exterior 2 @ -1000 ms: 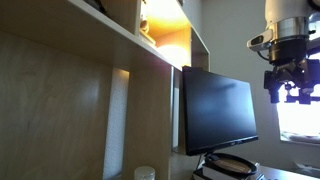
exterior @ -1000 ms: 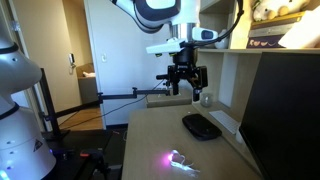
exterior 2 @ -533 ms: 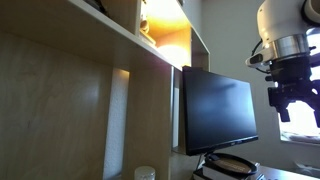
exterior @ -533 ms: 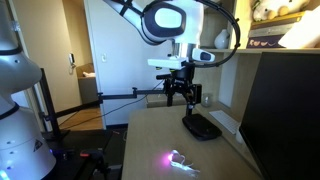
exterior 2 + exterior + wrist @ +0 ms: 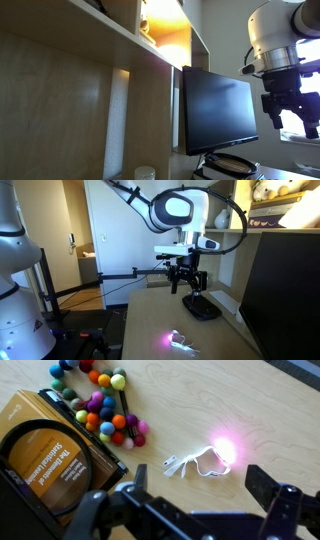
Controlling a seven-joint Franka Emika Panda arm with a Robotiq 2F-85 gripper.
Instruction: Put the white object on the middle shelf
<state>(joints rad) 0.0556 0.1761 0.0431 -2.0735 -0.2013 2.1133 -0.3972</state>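
Arm (image 5: 175, 208) arches in from the top of an exterior view, wrist turned straight down. Claw (image 5: 188, 280) hangs above the tabletop (image 5: 150, 310), over the far end of a flat black device (image 5: 202, 307), touching nothing. Jaws spread wide, empty. White object (image 5: 177, 338) lies on the tabletop nearer the camera, well apart from the claw, glowing pink. Wrist view: white object (image 5: 205, 460) lies ahead of the claw (image 5: 195, 520), near a cluster of coloured balls (image 5: 100, 405) and a brown book (image 5: 50, 455).
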